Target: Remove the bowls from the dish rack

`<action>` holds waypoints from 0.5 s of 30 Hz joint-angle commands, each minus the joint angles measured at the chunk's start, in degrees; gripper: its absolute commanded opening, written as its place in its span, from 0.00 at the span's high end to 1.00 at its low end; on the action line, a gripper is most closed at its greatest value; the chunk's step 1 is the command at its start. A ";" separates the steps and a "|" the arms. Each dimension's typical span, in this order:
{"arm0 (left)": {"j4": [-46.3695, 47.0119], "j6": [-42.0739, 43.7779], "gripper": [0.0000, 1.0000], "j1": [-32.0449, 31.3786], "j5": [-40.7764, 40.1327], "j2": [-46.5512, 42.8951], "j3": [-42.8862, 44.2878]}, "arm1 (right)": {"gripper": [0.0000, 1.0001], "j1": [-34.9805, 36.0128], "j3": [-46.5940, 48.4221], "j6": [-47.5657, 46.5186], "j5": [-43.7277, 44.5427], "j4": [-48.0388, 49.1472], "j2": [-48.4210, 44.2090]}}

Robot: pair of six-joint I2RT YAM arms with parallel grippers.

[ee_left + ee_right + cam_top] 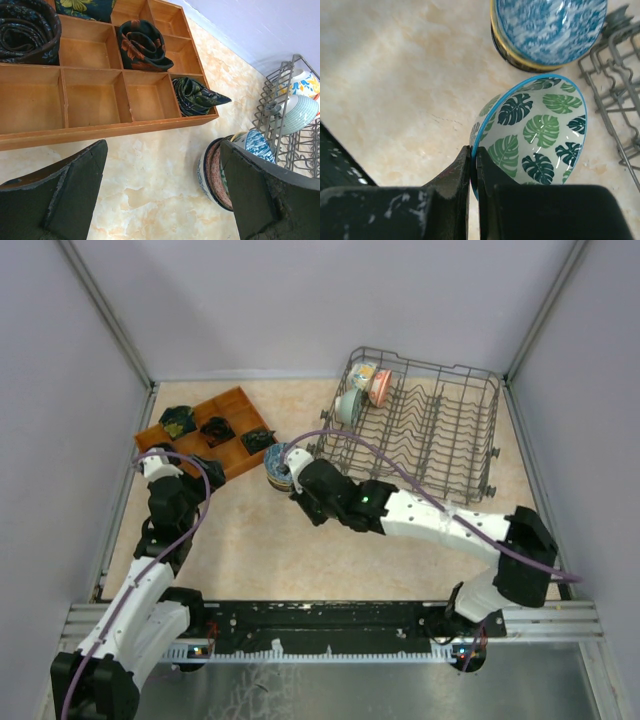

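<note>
Clamped thin on the blue rim of the green leaf bowl [535, 135]: right gripper [473, 155], black fingers pressed almost together with only the bowl wall between them, biting at about 7 o'clock on the rim. Tilted, opening turned toward the wrist camera, over the marbled table [395, 75] — cannot tell whether resting on it. Close beside at 12 o'clock, a blue-white bowl [550, 25] topping a stack of bowls. At 3 o'clock in that view, grey wires of the dish rack [615, 75].

From above: right gripper [290, 478] stretched toward 10 o'clock from its base, ending at the stack of bowls [278, 465], just off the near-left corner of the dish rack [450, 440]. Standing on edge among the tines at the rack's far-left corner, around 11 o'clock: a pale teal bowl [349, 406], a pink bowl [381, 388] and one more patterned bowl [365, 371] behind them.

Left gripper [162, 150] — fingers spread wide, nothing between them, hovering above bare table by the near edge of the wooden tray [95, 105]. Dark rolled cloths [145, 45] in several of the tray's compartments. At 4 o'clock in the left wrist view, the same stack seen side-on, bowls nested; rack wires and two bowls beyond at 2 o'clock.
</note>
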 commanded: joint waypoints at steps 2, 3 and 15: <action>-0.17 0.90 0.01 0.36 0.52 -0.10 2.10 | 1.00 2.06 3.36 -1.15 9.34 -2.48 4.96; -0.08 0.89 0.01 0.34 0.48 0.06 2.07 | 1.00 2.29 3.42 -1.01 9.47 -2.25 5.68; 0.31 0.80 0.01 0.34 0.00 0.41 1.91 | 1.00 4.87 4.81 -0.83 12.71 -2.12 14.41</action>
